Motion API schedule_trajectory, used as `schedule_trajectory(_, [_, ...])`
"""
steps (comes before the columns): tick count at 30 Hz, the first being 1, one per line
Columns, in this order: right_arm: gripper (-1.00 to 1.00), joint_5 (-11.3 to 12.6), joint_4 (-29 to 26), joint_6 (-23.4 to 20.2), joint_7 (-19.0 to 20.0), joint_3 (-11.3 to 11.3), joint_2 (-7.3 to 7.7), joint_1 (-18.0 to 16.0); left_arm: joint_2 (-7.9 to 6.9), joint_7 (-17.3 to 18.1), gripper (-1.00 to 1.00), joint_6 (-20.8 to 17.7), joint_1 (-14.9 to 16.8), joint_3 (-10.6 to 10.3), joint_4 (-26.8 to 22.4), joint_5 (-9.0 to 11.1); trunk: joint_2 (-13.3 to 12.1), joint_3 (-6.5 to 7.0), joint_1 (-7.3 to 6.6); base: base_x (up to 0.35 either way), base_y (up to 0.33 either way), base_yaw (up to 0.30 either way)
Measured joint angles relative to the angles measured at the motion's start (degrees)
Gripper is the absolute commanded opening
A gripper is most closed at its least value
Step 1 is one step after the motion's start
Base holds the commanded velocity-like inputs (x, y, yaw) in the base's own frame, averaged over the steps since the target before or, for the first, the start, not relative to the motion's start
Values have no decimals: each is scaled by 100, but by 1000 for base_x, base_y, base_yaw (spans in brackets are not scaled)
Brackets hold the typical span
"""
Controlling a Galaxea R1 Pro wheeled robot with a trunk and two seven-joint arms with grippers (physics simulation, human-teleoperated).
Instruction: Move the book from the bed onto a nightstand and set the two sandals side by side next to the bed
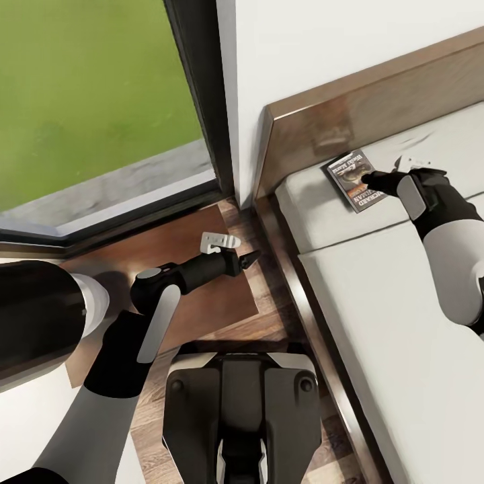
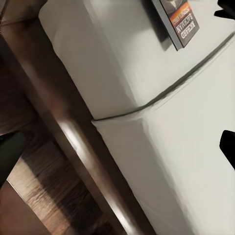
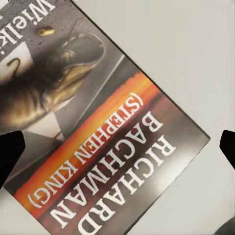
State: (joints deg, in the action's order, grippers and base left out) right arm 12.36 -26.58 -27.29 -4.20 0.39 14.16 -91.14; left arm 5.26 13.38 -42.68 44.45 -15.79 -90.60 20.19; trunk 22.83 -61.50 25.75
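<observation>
While your right gripper [image 1: 370,180] hovers low over the book [image 1: 355,178], its dark fingertips [image 3: 11,152] stand spread at either side of the wrist view with the cover between them, so the claw is open and nothing is held yet. You seem to be lining it up to straddle the paperback before closing. The book lies flat on the light-grey mattress [image 1: 376,296] of the bed [image 1: 286,259], close to the headboard [image 1: 349,107] and near the corner nearest the nightstand [image 1: 195,296], which makes for a short carry once you have it. A thin book lying flush on soft bedding is probably awkward to pinch, so you may need to work one edge.

Your left gripper [image 1: 249,259] is held out over the nightstand's outer edge toward the bed frame, apparently parked out of the way. It is open.
</observation>
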Motion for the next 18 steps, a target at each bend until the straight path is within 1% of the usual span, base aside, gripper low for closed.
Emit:
schedule_trajectory(4, [100, -5, -5, -4, -9, 0, 16, -78, -7, -2, 100, 1, 0, 0, 0, 0, 0, 0, 0, 0, 0, 0])
schedule_trajectory(7, [100, -2, -5, -4, -9, 0, 57, -145, -9, -6, 100, 1, 0, 0, -3, 0, 0, 0, 0, 0, 0, 0])
schedule_trajectory(9, [100, -1, -6, -4, 4, 0, 116, -178, -8, -7, 100, 1, 0, 0, -4, -4, 0, 0, 0, 0, 0, 0])
schedule_trajectory(13, [100, 2, -9, -4, 24, 0, 168, -202, -5, -8, 100, 1, 0, 0, -4, -4, 0, 0, 0, 0, 0, 0])
schedule_trajectory(18, [100, 4, -13, -10, 33, 0, 190, -229, -6, -12, 100, 1, 0, 5, -25, -7, 0, 0, 0, 0, 0, 0])
